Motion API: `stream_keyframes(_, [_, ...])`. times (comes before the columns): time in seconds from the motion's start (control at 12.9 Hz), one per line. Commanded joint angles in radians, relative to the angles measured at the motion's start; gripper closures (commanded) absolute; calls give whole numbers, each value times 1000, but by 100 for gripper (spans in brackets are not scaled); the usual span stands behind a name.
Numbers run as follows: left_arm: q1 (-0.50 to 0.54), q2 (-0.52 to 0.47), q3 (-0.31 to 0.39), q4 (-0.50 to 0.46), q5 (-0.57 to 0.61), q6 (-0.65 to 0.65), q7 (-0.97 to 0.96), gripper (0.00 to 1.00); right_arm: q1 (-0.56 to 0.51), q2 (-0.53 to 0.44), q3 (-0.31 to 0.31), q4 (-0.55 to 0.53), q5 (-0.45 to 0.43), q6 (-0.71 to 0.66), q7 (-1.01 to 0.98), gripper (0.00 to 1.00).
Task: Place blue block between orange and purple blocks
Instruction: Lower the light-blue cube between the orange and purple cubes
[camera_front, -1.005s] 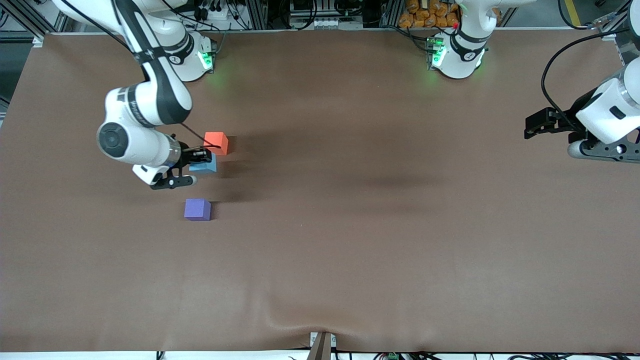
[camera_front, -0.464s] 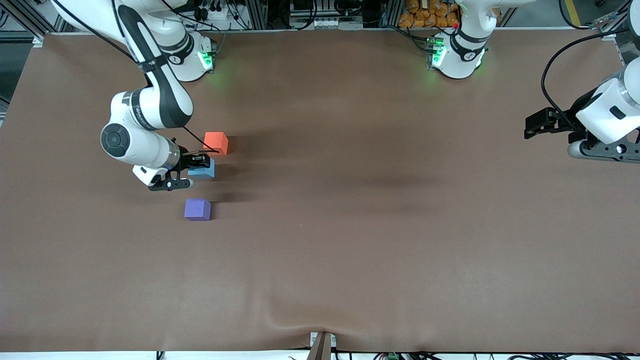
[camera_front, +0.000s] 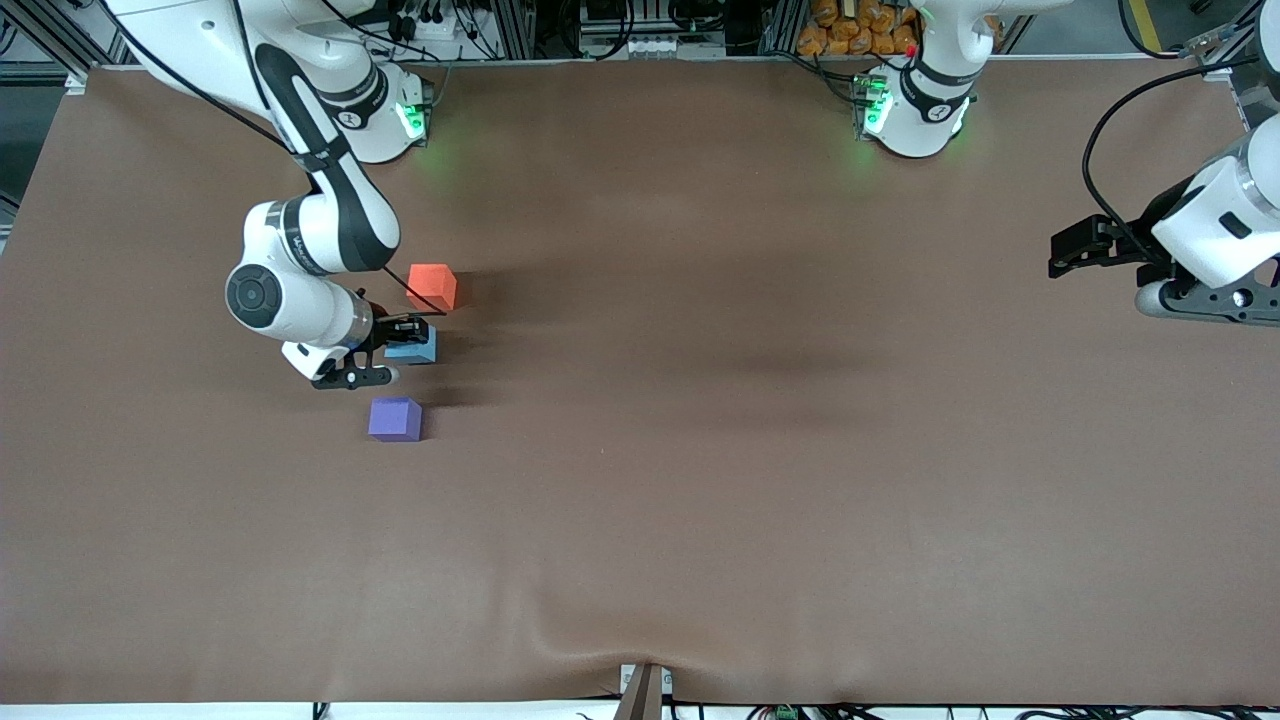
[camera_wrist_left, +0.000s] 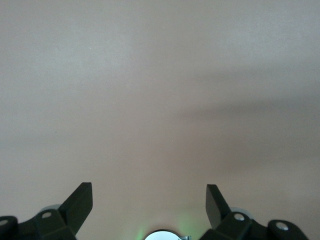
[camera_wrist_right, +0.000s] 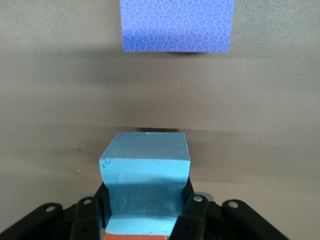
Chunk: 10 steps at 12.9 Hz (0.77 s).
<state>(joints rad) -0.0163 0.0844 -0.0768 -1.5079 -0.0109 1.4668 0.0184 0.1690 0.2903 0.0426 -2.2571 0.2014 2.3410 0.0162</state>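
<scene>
My right gripper (camera_front: 405, 338) is shut on the blue block (camera_front: 414, 347), a light sky-blue cube, low over the brown table between the other two cubes. The orange block (camera_front: 432, 286) sits just farther from the front camera than it. The purple block (camera_front: 395, 418) sits nearer to the front camera. In the right wrist view the blue block (camera_wrist_right: 145, 182) fills the space between the fingers, the purple block (camera_wrist_right: 176, 25) lies ahead, and a sliver of orange (camera_wrist_right: 135, 237) shows at the edge. My left gripper (camera_wrist_left: 149, 205) is open and empty, waiting over the left arm's end of the table (camera_front: 1075, 250).
The brown table (camera_front: 700, 400) stretches wide toward the left arm's end and toward the front camera. The two arm bases (camera_front: 915, 110) stand along the edge farthest from the front camera.
My right gripper has carried the blue block a little toward the purple block and away from the orange block. The left arm has not moved.
</scene>
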Motion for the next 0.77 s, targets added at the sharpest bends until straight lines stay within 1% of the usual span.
stream_keyframes(0.0, [-5, -5, -14, 12, 23, 0, -15, 0, -5, 10, 10, -58, 24, 128, -33, 100])
stream_keyframes(0.23, [-1, -8, -12, 12, 28, 0, -14, 0, -6, 18, 10, -58, 30, 130, -25, 100])
stream_keyframes(0.39, [2, -8, -12, 12, 26, 0, -9, 0, -8, 23, 11, -58, 58, 132, -24, 100])
stream_keyframes(0.46, [2, -8, -12, 12, 26, 0, -9, 0, -6, 26, 10, -56, 59, 130, -25, 94])
stream_keyframes(0.54, [1, -8, -12, 12, 26, 0, -9, 0, -6, 29, 10, -56, 59, 130, -25, 78])
stream_keyframes(0.62, [1, -9, -14, 12, 26, 0, -9, 0, -8, 35, 10, -53, 59, 127, -25, 59])
stream_keyframes(0.7, [1, -9, -12, 12, 26, 1, -9, 0, -11, 35, 10, -50, 59, 120, -25, 1])
